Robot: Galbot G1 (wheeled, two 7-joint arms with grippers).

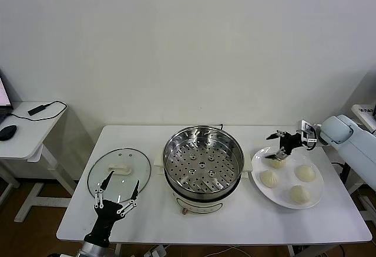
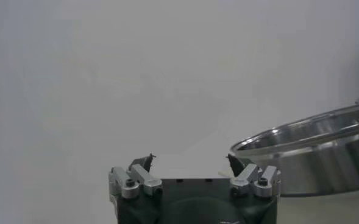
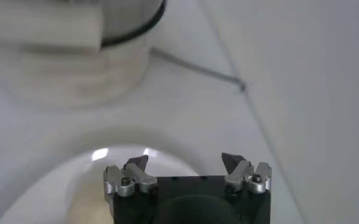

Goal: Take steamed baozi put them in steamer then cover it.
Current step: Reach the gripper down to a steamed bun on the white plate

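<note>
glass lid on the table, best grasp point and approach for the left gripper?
Take the glass lid by its cream oblong handle, coming straight down. It lies flat on the table with the handle up; the low rim offers little to pinch. The open left gripper should probably close across the handle's narrow width.

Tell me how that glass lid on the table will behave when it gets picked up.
The glass lid is probably rigid and breakable, being clear glass with a metal rim. It lies flat, so tipping seems unlikely. Its raised white handle likely gives the open left hand the surest hold; the glass itself looks slippery.
</note>
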